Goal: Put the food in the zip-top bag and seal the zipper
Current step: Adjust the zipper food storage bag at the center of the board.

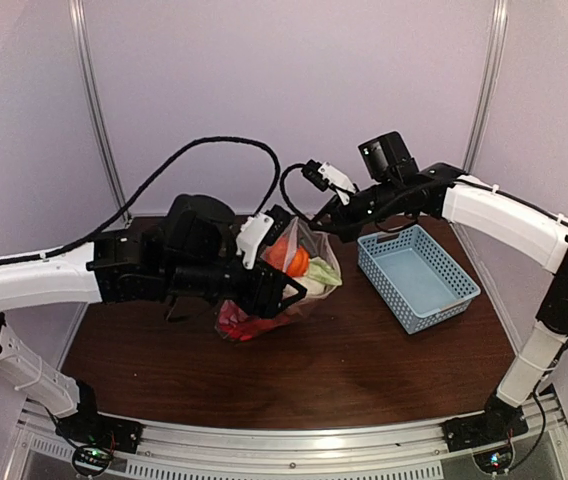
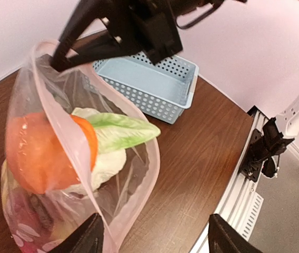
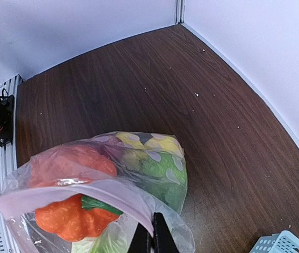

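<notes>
The zip-top bag (image 1: 282,285) stands mid-table, holding the food: an orange pumpkin (image 3: 70,219), pale cabbage (image 2: 105,163), leafy greens (image 2: 126,129), and red (image 3: 70,161), yellow (image 3: 155,145) and green (image 3: 162,168) pieces lower down. Its mouth gapes open, and the zipper (image 3: 76,192) shows as a pinkish strip along the rim. My right gripper (image 3: 153,234) is shut on the mouth's far corner and holds it up; it also shows in the top view (image 1: 316,222). My left gripper (image 2: 152,232) is wide open at the mouth's near end, one finger (image 2: 81,237) against the bag's wall.
An empty light-blue mesh basket (image 1: 419,275) stands to the right of the bag, just behind it in the left wrist view (image 2: 149,79). Dark wooden table (image 1: 364,360) lies in front. The metal rail (image 1: 294,440) runs along the near edge.
</notes>
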`<state>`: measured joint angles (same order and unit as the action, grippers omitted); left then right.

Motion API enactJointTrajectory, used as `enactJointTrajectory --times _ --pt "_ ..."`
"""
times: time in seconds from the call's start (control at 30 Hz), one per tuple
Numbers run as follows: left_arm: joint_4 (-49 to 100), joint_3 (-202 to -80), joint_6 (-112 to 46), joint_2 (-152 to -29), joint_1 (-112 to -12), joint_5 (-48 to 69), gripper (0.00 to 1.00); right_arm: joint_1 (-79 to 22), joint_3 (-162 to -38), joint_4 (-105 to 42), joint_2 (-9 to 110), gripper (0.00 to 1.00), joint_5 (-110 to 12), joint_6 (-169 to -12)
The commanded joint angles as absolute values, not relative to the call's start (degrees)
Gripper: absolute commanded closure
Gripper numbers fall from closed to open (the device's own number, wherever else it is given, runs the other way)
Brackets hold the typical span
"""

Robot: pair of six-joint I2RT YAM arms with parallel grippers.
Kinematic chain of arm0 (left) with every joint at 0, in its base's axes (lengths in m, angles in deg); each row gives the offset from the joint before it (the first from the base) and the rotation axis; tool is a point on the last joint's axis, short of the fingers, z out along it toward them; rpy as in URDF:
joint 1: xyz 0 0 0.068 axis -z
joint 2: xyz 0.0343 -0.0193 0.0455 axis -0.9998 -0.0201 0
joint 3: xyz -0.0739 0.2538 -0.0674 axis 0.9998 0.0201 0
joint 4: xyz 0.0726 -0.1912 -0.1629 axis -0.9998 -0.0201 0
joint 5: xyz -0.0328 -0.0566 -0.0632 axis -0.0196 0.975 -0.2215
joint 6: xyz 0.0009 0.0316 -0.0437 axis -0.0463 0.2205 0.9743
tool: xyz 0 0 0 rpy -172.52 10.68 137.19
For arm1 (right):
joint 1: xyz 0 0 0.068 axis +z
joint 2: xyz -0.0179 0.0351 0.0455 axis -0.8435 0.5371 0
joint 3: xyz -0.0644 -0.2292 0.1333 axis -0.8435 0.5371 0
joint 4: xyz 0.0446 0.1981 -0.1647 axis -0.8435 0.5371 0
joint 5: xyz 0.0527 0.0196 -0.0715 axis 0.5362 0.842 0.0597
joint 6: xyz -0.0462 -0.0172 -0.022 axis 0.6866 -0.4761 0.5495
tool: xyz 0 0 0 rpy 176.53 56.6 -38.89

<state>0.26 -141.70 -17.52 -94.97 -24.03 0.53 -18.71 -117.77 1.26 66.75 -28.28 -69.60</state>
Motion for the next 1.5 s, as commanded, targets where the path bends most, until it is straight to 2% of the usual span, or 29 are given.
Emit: enactJointTrajectory --times 0.0,0.13,0.27,0.43,0.53,0.57,0.67,0.77,0.83,0.9,0.97,1.07,1.3,1.47 --pt "13.2 -134.3 -12.1 -95.2 -21.9 -11.0 0.32 -18.6 -119.6 0.8 63.5 1.00 -29.6 -73.0" --pt "7.5 -135.8 -0.5 -97.4 -21.9 -20.1 0.34 -18.6 -119.2 0.6 62.9 1.00 -29.2 -73.8" --pt "10.8 -132.3 3.9 -96.5 -21.9 -21.8 0.46 -18.6 -118.4 -0.1 62.4 1.00 -29.1 -74.3" --pt "14.1 -131.0 3.1 -95.1 -21.9 -21.6 0.69 -18.6 -117.9 -0.2 62.5 1.00 -29.5 -74.3" --pt "13.6 -131.2 1.3 -94.1 -23.0 -21.1 0.97 -18.6 -118.3 0.0 62.8 1.00 -29.8 -74.6" --pt "12.0 -132.2 1.0 -93.7 -23.8 -20.1 1.00 -18.6 -119.0 0.8 63.0 1.00 -30.2 -74.6" --pt "1.0 -142.2 -2.7 -92.3 -26.6 -15.2 1.00 -18.9 -125.8 7.9 63.9 1.00 -32.7 -71.5" --pt "-13.8 -164.5 -8.1 -94.1 -27.4 -14.4 1.00 -19.7 -138.2 19.5 65.7 1.00 -35.4 -67.6" --pt "-25.3 -173.5 -9.3 -98.0 -29.0 -14.0 1.00 -19.8 -138.5 18.9 65.7 1.00 -39.8 -67.5" --pt "-32.2 -171.9 -10.9 -102.6 -32.6 -9.1 1.00 -20.1 -135.6 18.5 67.6 1.00 -41.5 -68.4" --pt "-34.3 -170.2 -11.5 -106.5 -36.5 0.8 1.00 -20.5 -140.3 23.2 71.3 1.00 -36.4 -69.1" --pt "-34.1 -171.8 -11.2 -107.3 -36.4 -0.5 1.00 -20.5 -139.2 19.9 69.2 1.00 -36.8 -70.2" --pt "-31.2 -165.6 -13.9 -102.4 -38.2 -2.2 1.00 -20.8 -138.2 21.8 65.8 1.00 -38.5 -68.9" --pt "-34.7 -165.1 -17.3 -104.8 -39.2 -1.0 1.00 -20.5 -136.6 25.8 68.2 1.00 -37.7 -66.9"
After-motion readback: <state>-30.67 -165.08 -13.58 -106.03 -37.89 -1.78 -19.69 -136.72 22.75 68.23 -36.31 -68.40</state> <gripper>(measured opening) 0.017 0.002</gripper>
